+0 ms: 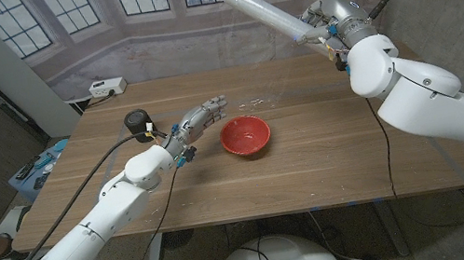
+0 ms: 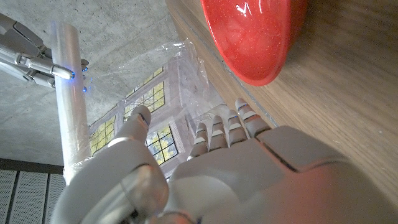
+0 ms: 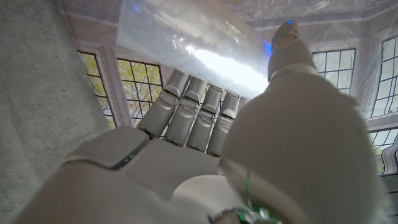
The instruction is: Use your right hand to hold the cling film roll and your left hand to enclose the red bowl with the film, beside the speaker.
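My right hand (image 1: 333, 26) is raised high at the back right and grips the cling film roll (image 1: 264, 9), which slants up to the left; its fingers wrap the roll (image 3: 199, 50). A thin clear film sheet (image 2: 155, 81) hangs from the roll (image 2: 69, 99) down to the table behind the red bowl (image 1: 244, 135). My left hand (image 1: 197, 120) reaches out just left of the bowl (image 2: 255, 37), fingertips (image 2: 211, 127) at the film's lower edge, thumb apart from them. It does not pinch the film. The black speaker (image 1: 138, 123) stands left of that hand.
Crinkled film (image 1: 256, 102) lies on the wooden table (image 1: 332, 160) behind the bowl. A power strip (image 1: 107, 88) sits at the table's far left corner. A low stand with small items (image 1: 38, 167) is at the left side.
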`<action>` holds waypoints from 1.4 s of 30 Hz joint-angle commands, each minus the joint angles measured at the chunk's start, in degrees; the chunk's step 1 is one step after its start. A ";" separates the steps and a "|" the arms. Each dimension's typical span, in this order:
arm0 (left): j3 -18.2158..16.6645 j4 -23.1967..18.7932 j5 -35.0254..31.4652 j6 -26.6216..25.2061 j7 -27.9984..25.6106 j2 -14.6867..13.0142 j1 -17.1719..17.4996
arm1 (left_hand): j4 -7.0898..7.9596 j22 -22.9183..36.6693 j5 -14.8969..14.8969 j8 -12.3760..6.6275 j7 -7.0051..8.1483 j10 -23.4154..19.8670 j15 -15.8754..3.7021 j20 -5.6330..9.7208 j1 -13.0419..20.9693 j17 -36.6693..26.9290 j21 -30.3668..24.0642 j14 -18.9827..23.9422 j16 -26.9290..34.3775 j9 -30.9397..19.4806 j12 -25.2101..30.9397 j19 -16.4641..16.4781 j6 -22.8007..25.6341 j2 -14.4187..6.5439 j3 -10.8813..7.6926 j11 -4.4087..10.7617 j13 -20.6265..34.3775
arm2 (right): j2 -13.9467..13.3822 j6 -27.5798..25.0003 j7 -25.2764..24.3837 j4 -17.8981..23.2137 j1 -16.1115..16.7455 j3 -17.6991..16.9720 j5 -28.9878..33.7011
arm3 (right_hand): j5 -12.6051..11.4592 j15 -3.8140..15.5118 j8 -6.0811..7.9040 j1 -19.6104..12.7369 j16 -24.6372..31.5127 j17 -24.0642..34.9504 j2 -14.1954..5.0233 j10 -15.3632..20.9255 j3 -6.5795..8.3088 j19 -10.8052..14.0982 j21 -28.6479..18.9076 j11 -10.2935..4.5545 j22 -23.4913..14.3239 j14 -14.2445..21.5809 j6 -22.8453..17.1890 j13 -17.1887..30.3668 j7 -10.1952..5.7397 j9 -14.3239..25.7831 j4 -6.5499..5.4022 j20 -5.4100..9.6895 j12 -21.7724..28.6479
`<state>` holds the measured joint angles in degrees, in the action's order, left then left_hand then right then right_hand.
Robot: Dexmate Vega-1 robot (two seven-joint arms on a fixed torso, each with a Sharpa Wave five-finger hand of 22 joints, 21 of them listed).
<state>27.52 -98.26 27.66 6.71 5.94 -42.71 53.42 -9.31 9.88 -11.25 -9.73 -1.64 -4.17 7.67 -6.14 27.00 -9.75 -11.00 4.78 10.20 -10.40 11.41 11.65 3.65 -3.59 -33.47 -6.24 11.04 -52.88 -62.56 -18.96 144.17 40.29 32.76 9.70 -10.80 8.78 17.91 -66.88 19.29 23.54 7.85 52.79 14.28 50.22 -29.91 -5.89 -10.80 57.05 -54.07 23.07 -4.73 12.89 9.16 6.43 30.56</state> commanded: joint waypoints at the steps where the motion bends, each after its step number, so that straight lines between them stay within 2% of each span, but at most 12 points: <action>1: -1.07 -3.23 -1.73 1.44 0.37 -3.33 2.73 | 0.06 0.08 0.25 -0.18 -0.09 0.52 0.24 0.00 0.12 -0.08 0.06 -0.36 -0.17 0.03 -0.34 -0.30 -0.52 0.50 0.47 -0.17 0.25 | 0.46 -1.37 -0.49 1.58 -1.01 1.06 0.65 | -0.39 5.06 0.30 -11.59 0.24 0.13 -11.95 1.44 -0.35 0.45 -0.42 -1.18 -0.07 0.52 -2.79 0.31 -2.29 0.34 -0.01 3.24 0.36; 10: -1.41 -2.94 -5.04 2.60 -1.87 -3.67 3.30 | -0.23 0.07 0.23 -0.47 -0.12 0.41 -0.01 0.14 0.69 -0.08 -0.05 0.01 0.06 0.05 -0.14 -0.04 -0.49 0.66 0.52 0.04 0.25 | 0.13 -2.24 -1.21 4.72 -0.43 1.60 1.25 | -0.46 5.07 0.16 -11.70 0.30 0.30 -12.06 1.58 -0.59 0.50 -0.75 -0.89 -0.07 0.66 -2.92 0.44 -2.04 0.38 -0.01 3.26 0.37; 18: -2.80 -4.06 -7.05 3.15 -5.40 -4.24 5.68 | -0.50 0.07 0.19 -0.69 -0.30 0.35 -0.03 0.11 1.44 -0.09 -0.15 0.37 0.20 0.06 -0.01 0.25 -0.40 0.67 0.43 -0.03 0.24 | 0.17 -3.11 -1.68 6.32 -0.30 1.95 1.45 | -0.50 5.07 0.03 -11.82 0.37 0.45 -12.12 1.76 -0.78 0.59 -1.05 -0.77 -0.07 0.80 -2.99 0.47 -1.93 0.42 0.01 3.23 0.37; 26: -4.87 -6.07 -13.09 3.52 -12.80 -5.22 9.30 | -0.75 0.06 0.17 -1.07 -0.53 -0.25 -0.35 0.16 2.51 -0.09 -0.31 0.87 0.35 0.08 0.32 0.78 0.16 0.73 0.34 -0.11 0.23 | 0.11 -3.22 -1.61 7.31 0.01 1.68 0.69 | -0.53 5.08 -0.09 -12.08 0.45 0.61 -12.12 1.87 -0.96 0.61 -1.34 -0.61 -0.06 1.00 -3.12 0.52 -1.66 0.47 0.11 3.25 0.36; 34: -7.32 -6.99 -17.99 4.42 -20.00 -4.40 12.62 | -0.87 0.07 0.25 -1.68 -0.66 -1.86 -0.84 0.43 4.14 -0.09 -0.64 2.29 0.65 0.08 0.96 2.10 1.92 0.95 0.37 0.53 0.21 | -0.09 -3.34 -2.44 8.94 1.66 1.04 0.03 | -0.55 5.06 -0.18 -12.31 0.48 0.72 -12.09 1.66 -1.10 0.62 -1.56 -0.48 -0.05 1.06 -3.23 0.65 -1.60 0.51 0.19 3.19 0.29; 42: -8.04 -7.14 -18.83 5.02 -20.36 -3.76 13.20 | -0.87 0.08 0.31 -1.94 -0.86 -2.18 -0.93 0.39 4.76 -0.09 -0.65 2.71 0.67 0.08 1.04 2.39 2.89 1.11 0.45 0.45 0.21 | -0.05 -3.26 -3.19 9.65 2.59 0.89 -0.55 | -0.58 5.05 -0.32 -12.50 0.47 0.89 -12.15 1.88 -1.28 0.44 -1.79 -0.50 -0.04 1.03 -3.37 0.83 -1.55 0.57 0.15 3.09 0.38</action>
<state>21.21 -104.64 12.01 10.85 -10.80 -47.22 64.43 -9.88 9.88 -11.02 -11.27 -2.59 -5.75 6.55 -5.73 30.92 -9.74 -11.27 6.98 10.65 -10.12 12.09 13.73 5.88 -2.55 -32.95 -5.93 11.04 -52.85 -65.83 -21.35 152.58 41.63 34.10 10.11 -11.01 8.92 17.41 -66.90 19.53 24.27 7.86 53.54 13.25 50.22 -31.23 -5.70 -10.65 57.38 -55.08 23.67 -4.50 13.16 9.40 6.43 30.72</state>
